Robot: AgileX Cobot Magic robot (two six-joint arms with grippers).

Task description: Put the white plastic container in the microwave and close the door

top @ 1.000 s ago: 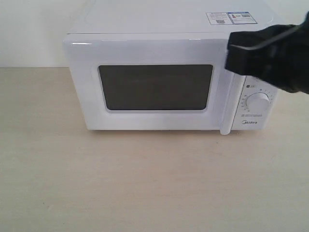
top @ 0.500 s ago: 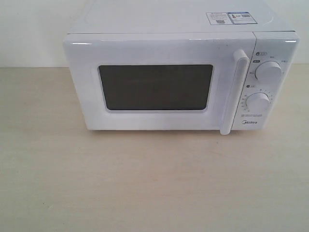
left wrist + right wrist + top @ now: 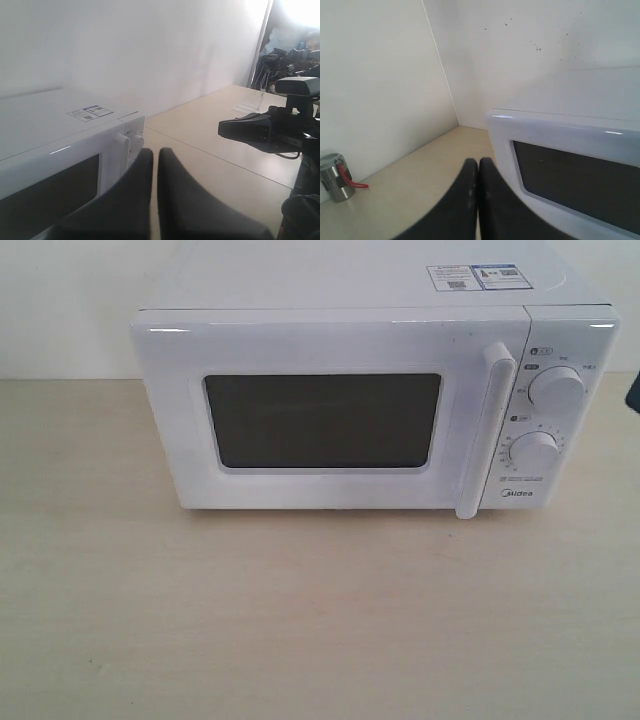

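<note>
White boxy microwave (image 3: 350,285) on beige tabletop (image 3: 300,620), white windowed door (image 3: 320,345) closed; left gripper (image 3: 155,152) and right gripper (image 3: 478,162) both pinched together, holding nothing.

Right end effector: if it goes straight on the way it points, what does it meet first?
Probably nothing near: the right end effector aims just beside the microwave, toward the wall corner; depth is unclear.

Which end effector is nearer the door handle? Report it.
Right, probably. The right end effector sits off the side with the dials and door handle; the left end effector sits farther left.
</note>
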